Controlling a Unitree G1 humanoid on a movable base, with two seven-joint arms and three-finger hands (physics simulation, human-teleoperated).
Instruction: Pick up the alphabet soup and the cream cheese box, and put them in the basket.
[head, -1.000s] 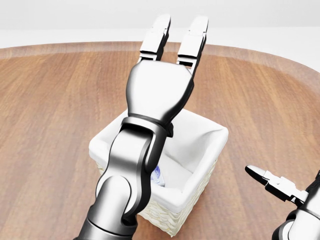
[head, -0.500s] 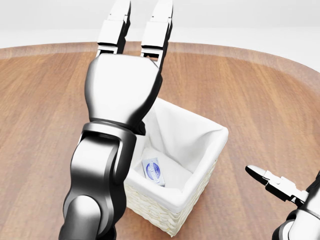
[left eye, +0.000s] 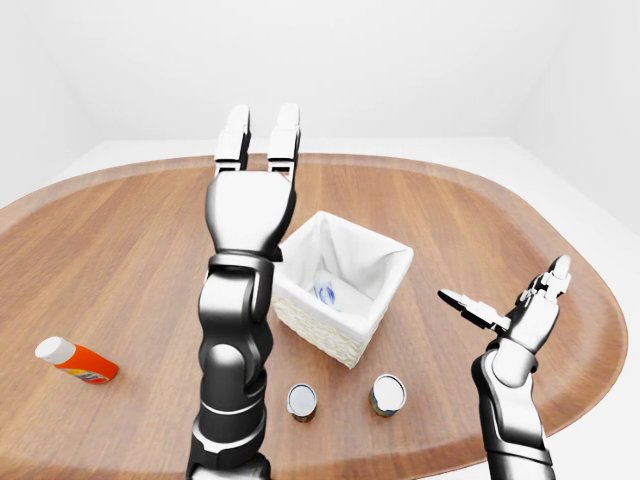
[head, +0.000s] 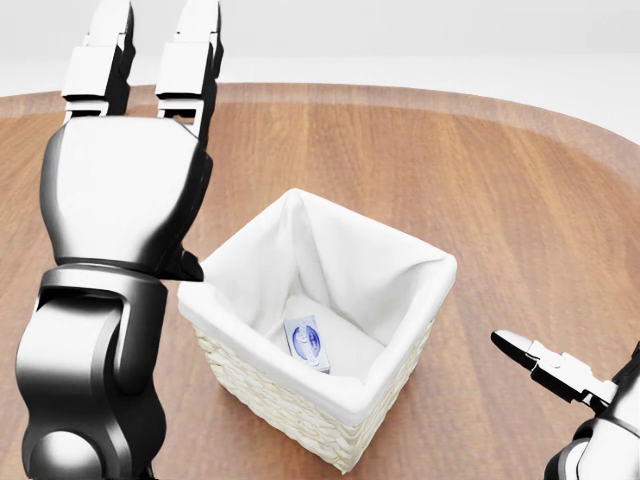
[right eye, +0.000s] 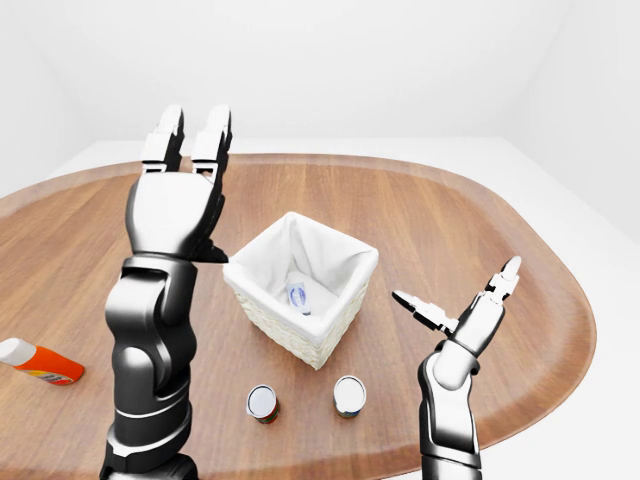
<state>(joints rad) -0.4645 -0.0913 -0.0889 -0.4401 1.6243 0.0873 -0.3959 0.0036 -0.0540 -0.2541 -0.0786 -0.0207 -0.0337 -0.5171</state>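
**Box in basket, both hands empty**

2 cans (left eye: 302, 400) (left eye: 387, 394) stand near the table's (left eye: 120, 250) bottom edge, just below the basket (head: 390, 385). An orange bottle (left eye: 77, 361) lies far left. The cream cheese box (head: 306, 343) rests inside the basket. The left hand (head: 140, 70) is raised beside it, fingers spread, holding nothing; the right hand (left eye: 510, 305) is likewise spread and empty.

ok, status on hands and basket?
Left hand open, raised beside basket. Right hand open, empty. Small box inside basket; two cans on table, unobstructed.
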